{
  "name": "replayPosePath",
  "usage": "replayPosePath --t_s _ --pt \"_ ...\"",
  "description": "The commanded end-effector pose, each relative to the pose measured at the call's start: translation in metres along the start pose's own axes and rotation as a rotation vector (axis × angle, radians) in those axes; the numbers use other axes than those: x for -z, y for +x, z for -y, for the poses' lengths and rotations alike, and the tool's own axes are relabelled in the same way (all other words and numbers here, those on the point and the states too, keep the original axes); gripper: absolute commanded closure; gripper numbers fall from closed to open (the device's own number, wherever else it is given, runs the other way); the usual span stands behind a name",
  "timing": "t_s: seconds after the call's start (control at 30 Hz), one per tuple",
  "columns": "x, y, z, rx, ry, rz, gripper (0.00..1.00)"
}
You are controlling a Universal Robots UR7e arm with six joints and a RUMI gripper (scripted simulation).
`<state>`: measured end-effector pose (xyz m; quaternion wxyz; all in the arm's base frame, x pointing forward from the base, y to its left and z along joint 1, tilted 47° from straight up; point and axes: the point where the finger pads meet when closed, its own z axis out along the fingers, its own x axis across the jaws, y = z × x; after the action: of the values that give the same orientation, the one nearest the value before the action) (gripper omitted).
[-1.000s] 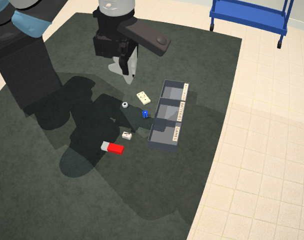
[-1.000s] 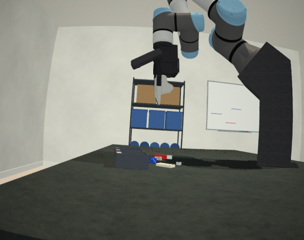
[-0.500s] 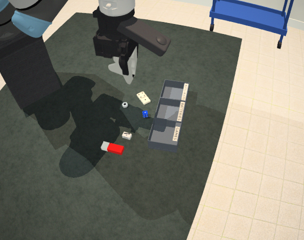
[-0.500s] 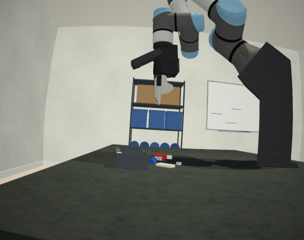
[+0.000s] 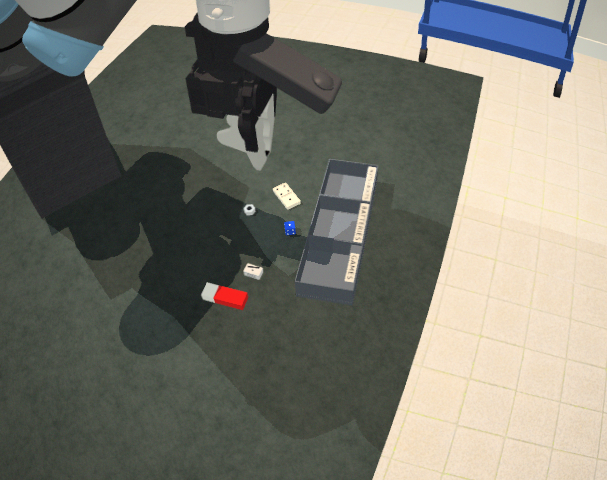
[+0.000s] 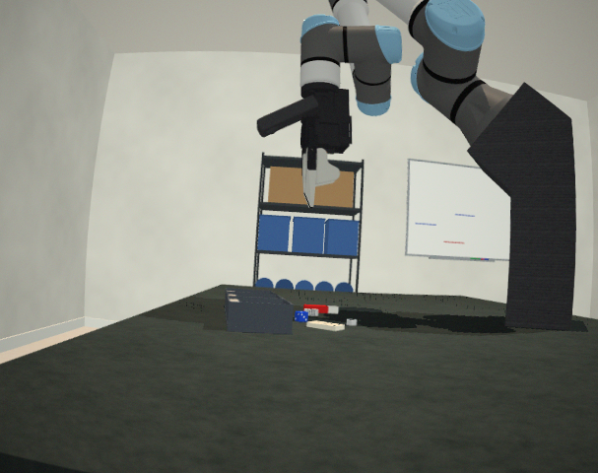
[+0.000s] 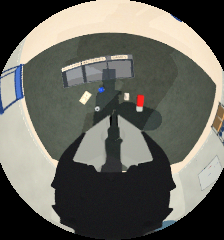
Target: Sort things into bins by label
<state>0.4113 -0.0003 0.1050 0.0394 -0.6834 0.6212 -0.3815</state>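
My gripper is shut and empty, high above the table. Below it lie a cream domino, a silver nut, a blue die, a small white block and a red and white block. A grey bin row of three compartments stands upright to the right. Two of its labels read BATTERIES and GAMES; the far label is too small to read. All three compartments look empty.
The dark table ends at the right over a tiled floor. A blue cart stands on the floor at the far right. The arm's dark base pillar stands at the table's left.
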Motion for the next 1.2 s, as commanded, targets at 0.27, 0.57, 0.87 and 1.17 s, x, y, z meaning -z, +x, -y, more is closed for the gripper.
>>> replayPosePath --t_s 0.27,0.57,0.87,1.17 --pt "-0.058 0.017 0.040 0.087 0.039 -0.017 0.96" --pt "-0.094 0.023 0.070 0.087 0.039 -0.017 0.96" --pt "-0.114 0.025 0.085 0.087 0.039 -0.017 0.96" --pt "-0.119 0.025 0.086 0.087 0.039 -0.017 0.96"
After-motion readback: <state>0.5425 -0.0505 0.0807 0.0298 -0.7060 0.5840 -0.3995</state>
